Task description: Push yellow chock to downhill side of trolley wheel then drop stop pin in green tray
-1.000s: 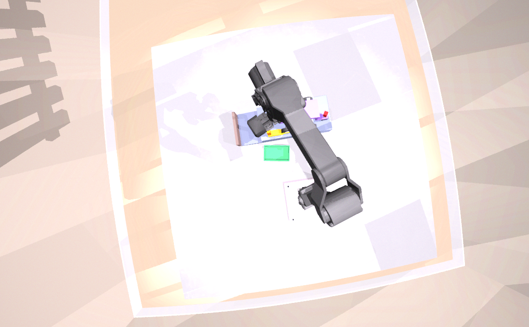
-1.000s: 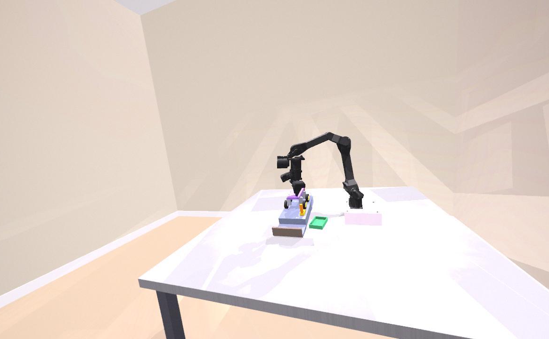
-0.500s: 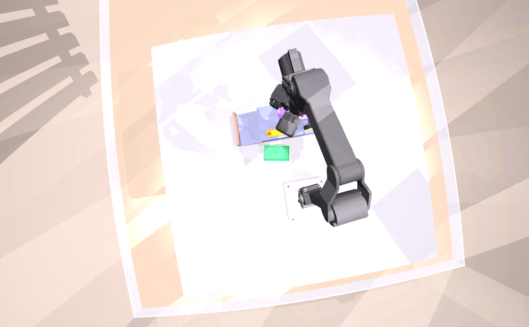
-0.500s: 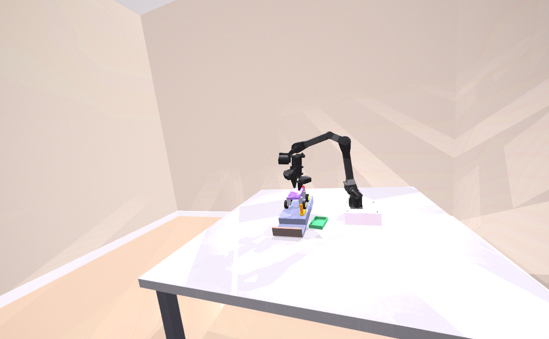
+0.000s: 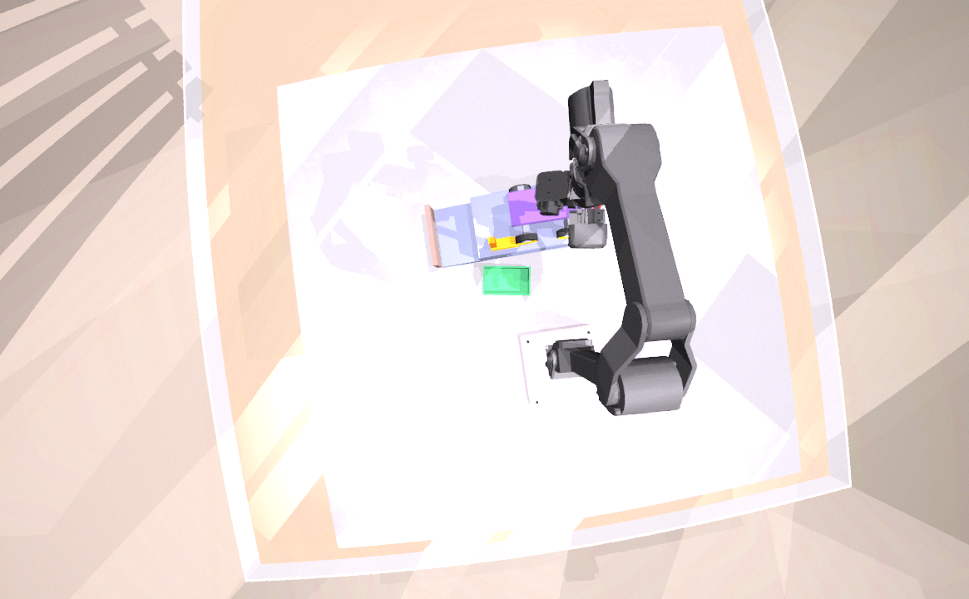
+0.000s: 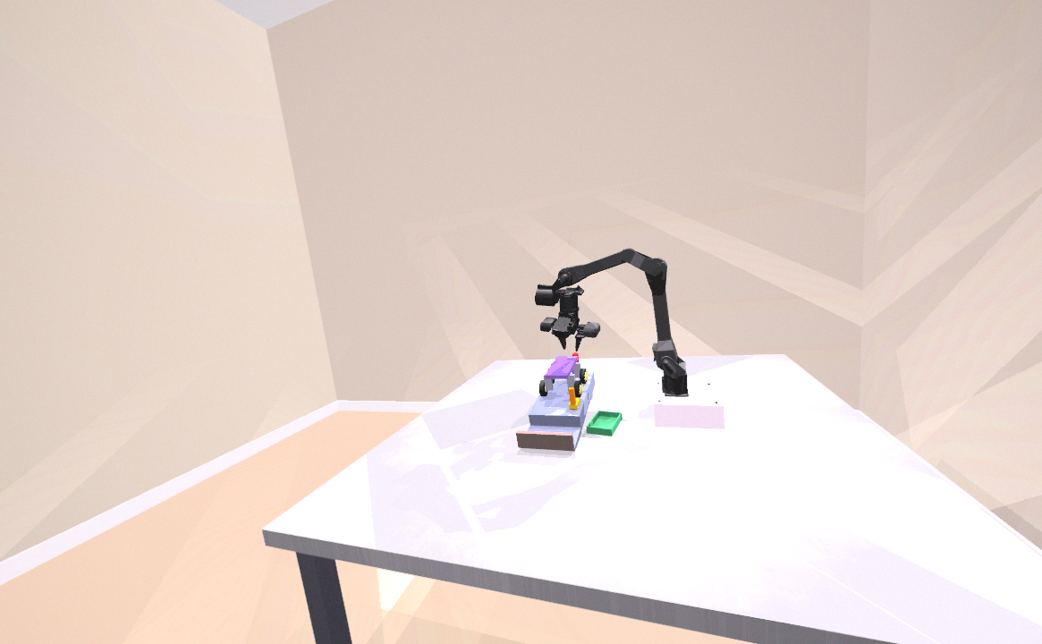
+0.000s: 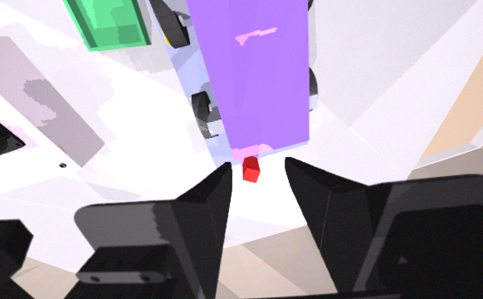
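The trolley (image 5: 525, 205) (image 6: 561, 367) (image 7: 254, 75) has a purple deck and black wheels and stands at the upper end of the pale blue ramp (image 5: 457, 230) (image 6: 556, 412). The yellow chock (image 5: 504, 242) (image 6: 573, 396) with its orange handle sits on the ramp against the downhill side of the near wheel (image 5: 525, 238). The red-headed stop pin (image 7: 251, 169) (image 6: 575, 353) stands at the trolley's uphill end. My gripper (image 7: 257, 164) (image 6: 574, 336) hangs above the pin, open, with nothing between the fingers. The green tray (image 5: 506, 280) (image 6: 604, 422) (image 7: 109, 21) lies beside the ramp.
A brown end stop (image 5: 432, 236) (image 6: 544, 438) closes the ramp's low end. The arm's base stands on a pale plate (image 5: 540, 364) (image 6: 688, 416) to the right of the tray. All of this is on a white table (image 5: 412, 417) (image 6: 668, 512).
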Robot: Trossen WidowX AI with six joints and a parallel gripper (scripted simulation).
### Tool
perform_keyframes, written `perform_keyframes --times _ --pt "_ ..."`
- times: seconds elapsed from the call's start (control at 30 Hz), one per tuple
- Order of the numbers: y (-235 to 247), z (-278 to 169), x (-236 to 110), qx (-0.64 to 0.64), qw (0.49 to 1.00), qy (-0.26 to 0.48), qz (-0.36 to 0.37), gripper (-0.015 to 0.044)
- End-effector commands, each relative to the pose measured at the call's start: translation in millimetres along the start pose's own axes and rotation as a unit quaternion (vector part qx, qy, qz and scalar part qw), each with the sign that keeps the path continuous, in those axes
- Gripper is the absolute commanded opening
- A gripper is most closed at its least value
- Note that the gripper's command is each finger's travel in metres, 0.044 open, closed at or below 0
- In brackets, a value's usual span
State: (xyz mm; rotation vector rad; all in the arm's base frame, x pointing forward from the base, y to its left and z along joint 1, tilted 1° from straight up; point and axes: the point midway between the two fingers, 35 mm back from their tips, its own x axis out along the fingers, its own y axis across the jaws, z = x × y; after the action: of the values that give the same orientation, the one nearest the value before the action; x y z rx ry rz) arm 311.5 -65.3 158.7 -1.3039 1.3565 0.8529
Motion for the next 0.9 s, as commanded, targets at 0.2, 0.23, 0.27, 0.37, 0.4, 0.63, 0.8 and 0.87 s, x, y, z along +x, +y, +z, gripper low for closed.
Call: perform_keyframes --times 0.2,0.23,0.27,0.37,0.4,0.63,0.8,0.87 --pt "4.0 -26.0 1.5 -0.087 0.996 0.020 0.009 0.0190" --pt "4.0 -26.0 1.5 -0.087 0.996 0.020 0.009 0.0190" --pt "4.0 -26.0 1.5 -0.087 0.996 0.020 0.009 0.0190" --pt "4.0 -26.0 1.8 -0.087 0.996 0.020 0.009 0.0190" --pt "3.9 -26.0 2.6 -0.087 0.996 0.020 0.009 0.0190" --pt "3.7 -26.1 12.7 -0.087 0.996 0.020 0.009 0.0190" --pt "3.6 -26.5 20.1 -0.087 0.996 0.020 0.009 0.0190" --pt "3.7 -26.7 23.0 -0.087 0.996 0.020 0.009 0.0190"
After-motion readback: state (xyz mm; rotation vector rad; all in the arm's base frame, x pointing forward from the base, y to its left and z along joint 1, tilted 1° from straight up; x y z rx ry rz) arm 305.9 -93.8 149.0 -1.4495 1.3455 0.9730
